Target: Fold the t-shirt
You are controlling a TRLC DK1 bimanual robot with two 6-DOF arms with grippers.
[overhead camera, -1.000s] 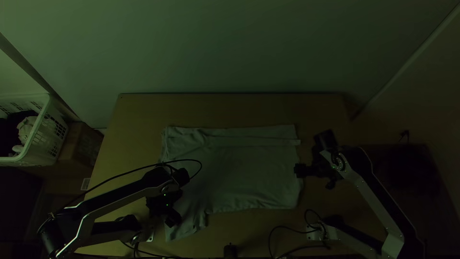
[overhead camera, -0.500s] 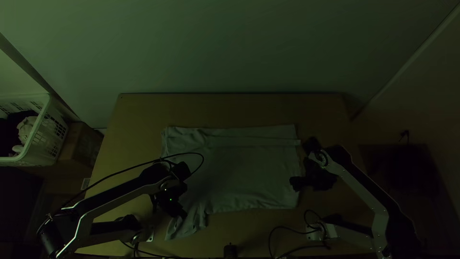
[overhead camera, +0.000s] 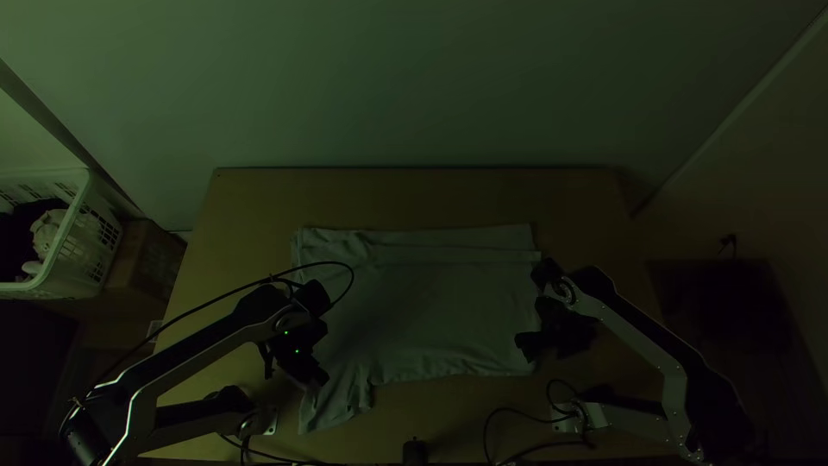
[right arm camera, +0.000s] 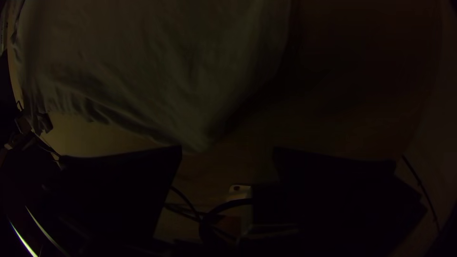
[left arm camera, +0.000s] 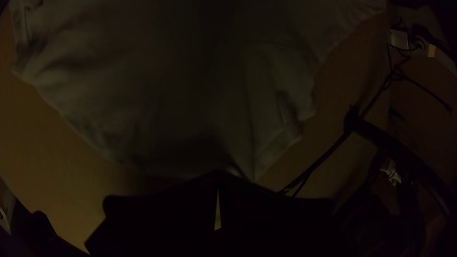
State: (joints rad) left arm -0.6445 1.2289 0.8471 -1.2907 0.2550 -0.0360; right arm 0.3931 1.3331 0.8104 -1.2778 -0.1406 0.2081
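T-shirt [overhead camera: 431,319] is lying mostly spread on the wooden table [overhead camera: 414,194], pretty much filling the space between the two grippers, with a long band of fold running along the side farthest from both of them. There are soft wrinkles in it, and a short flap sticks out toward the arm bases, right by the left gripper [overhead camera: 317,378].

That left one is over the shirt's left part, and its fingers [left arm camera: 162,219] are closed up, with just a thin sliver between them lower down. Cloth is right ahead of the tips, but honestly I can't tell if any of it is pinched in there.

Right gripper [overhead camera: 524,347] is at the shirt's other near corner, fingers [right arm camera: 124,190] spread wide. That corner comes to a point just ahead of the gap, closer to one finger than the other, and it isn't clamped.

Well off to the left gripper's outer side there's a white basket [overhead camera: 76,211] with some cloth in it, beside a cardboard box [overhead camera: 142,267].
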